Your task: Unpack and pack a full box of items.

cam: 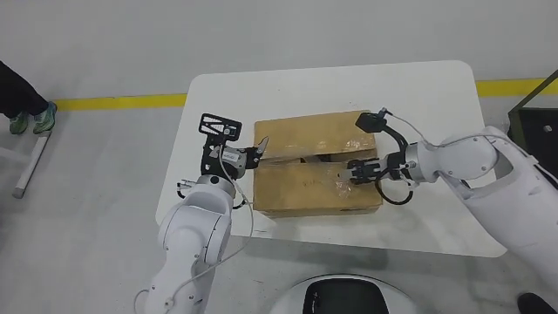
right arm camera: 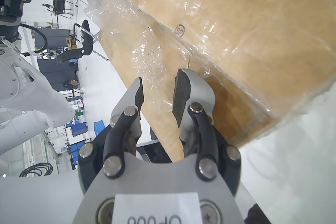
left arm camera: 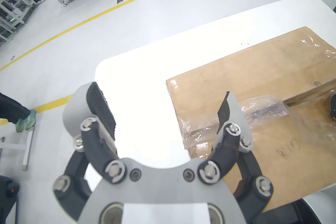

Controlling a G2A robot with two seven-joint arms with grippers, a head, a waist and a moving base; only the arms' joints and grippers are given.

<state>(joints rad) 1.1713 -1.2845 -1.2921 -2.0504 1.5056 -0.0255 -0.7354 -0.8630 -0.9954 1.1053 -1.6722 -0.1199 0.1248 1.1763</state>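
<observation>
Mid table [cam: 418, 83]: cardboard box [cam: 318, 170], long sides parallel to table's front edge. Flaps down, dark gap seen along centre seam. Loose clear tape [right arm camera: 136, 33] crumpled over seam and flap nearer front edge. L gripper [left arm camera: 160, 92] held just beside box end nearest table's left edge, fingers spread wide, one fingertip over box corner. R gripper [right arm camera: 160, 78] placed at seam, twd box end nearest table's right edge; fingers narrowly apart w/ tape film seen btwn them; contact w/ tape can't be told.

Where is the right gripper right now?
Top view: the right gripper is above the cardboard box, where its flaps meet, near its right end.
</observation>
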